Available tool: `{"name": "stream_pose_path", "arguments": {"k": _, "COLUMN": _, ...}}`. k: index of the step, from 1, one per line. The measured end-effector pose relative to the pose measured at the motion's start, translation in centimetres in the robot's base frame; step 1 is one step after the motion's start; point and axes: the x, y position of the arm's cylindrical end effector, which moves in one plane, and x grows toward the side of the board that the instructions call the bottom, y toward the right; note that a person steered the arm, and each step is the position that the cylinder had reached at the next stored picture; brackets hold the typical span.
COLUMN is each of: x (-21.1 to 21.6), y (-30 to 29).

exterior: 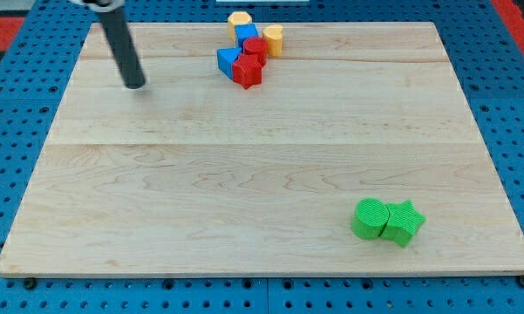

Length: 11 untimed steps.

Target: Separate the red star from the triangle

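Starting at the view's bottom, the pale wooden counter (244,201) carries two green blocks at the lower right: a green round block (368,218) and a green star (404,221), touching side by side. The wide middle of the counter holds nothing.

Farther back, near the view's top and a little left of centre, sits a tight cluster of six blocks. The red star (248,71) is the nearest of them, and the blue triangle (227,59) presses against its left side. Behind the star is a red round block (255,47), then a blue cube (245,34), partly hidden. A yellow round block (273,38) stands at the cluster's right, and a yellow hexagon-like block (239,19) is at the very back.

My tip (135,85) rests on the counter at the upper left, well apart from the cluster and to its left. There is no claw on this arm, only the dark rod, so nothing can be apart, together or clamped.

Judging by this, the task is not yet begun: the red star and triangle touch. What seems left is bringing my tip to the pair and pushing one of them away from the other.

Count: two green, two red, two blue, two yellow, eight blocks in all.
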Motion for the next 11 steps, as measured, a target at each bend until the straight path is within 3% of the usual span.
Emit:
{"name": "stream_pose_path", "arguments": {"k": 2, "x": -3.9, "y": 2.1}}
{"name": "stream_pose_path", "arguments": {"k": 3, "x": -6.6, "y": 5.8}}
{"name": "stream_pose_path", "arguments": {"k": 4, "x": -6.4, "y": 11.6}}
{"name": "stream_pose_path", "arguments": {"k": 6, "x": 0.2, "y": 14.1}}
{"name": "stream_pose_path", "arguments": {"k": 7, "x": 0.8, "y": 15.7}}
{"name": "stream_pose_path", "arguments": {"k": 9, "x": -2.0, "y": 23.3}}
{"name": "stream_pose_path", "arguments": {"k": 10, "x": -0.1, "y": 26.6}}
{"name": "stream_pose_path", "arguments": {"k": 11, "x": 4.5, "y": 26.7}}
